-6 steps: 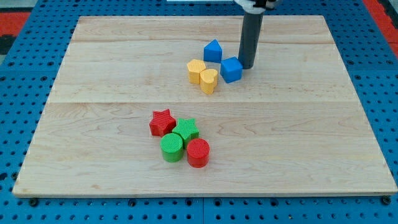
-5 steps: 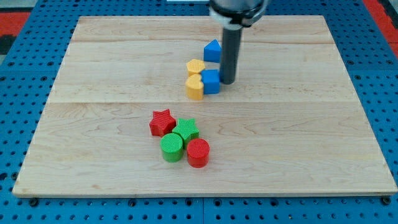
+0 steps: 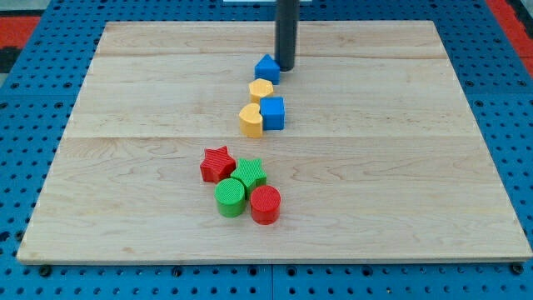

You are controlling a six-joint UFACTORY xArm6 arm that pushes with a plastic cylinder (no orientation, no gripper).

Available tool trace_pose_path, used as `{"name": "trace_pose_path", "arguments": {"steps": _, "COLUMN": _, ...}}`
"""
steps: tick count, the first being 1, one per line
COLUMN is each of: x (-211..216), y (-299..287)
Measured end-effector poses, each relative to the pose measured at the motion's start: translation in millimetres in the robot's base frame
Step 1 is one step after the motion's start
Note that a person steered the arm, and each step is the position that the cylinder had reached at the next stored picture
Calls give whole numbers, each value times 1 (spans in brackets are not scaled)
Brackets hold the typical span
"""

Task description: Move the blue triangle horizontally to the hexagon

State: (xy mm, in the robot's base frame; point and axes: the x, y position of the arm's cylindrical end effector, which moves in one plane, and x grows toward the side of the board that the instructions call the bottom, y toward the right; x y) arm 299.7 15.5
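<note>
The blue triangle [image 3: 266,67] lies in the upper middle of the wooden board [image 3: 125,108]. My tip [image 3: 286,67] stands right against the triangle's right side. Just below the triangle is the yellow hexagon [image 3: 261,90], close to it or touching it. Below the hexagon are a yellow heart [image 3: 250,120] and a blue cube [image 3: 272,112], side by side and touching.
A cluster lies lower on the board: a red star [image 3: 217,163], a green star [image 3: 249,174], a green cylinder [image 3: 231,197] and a red cylinder [image 3: 266,204], all packed together. The board rests on a blue pegboard [image 3: 33,75].
My tip has moved up and left, from beside the blue cube to the blue triangle's right side. The blue cube and yellow heart were pushed left and down; the triangle has shifted left.
</note>
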Motion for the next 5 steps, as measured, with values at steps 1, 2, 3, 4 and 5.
{"name": "trace_pose_path", "arguments": {"steps": 1, "x": 0, "y": -25}}
{"name": "trace_pose_path", "arguments": {"steps": 2, "x": 18, "y": -50}}
{"name": "trace_pose_path", "arguments": {"steps": 3, "x": 22, "y": -51}}
{"name": "trace_pose_path", "arguments": {"steps": 4, "x": 27, "y": -51}}
{"name": "trace_pose_path", "arguments": {"steps": 5, "x": 40, "y": -55}}
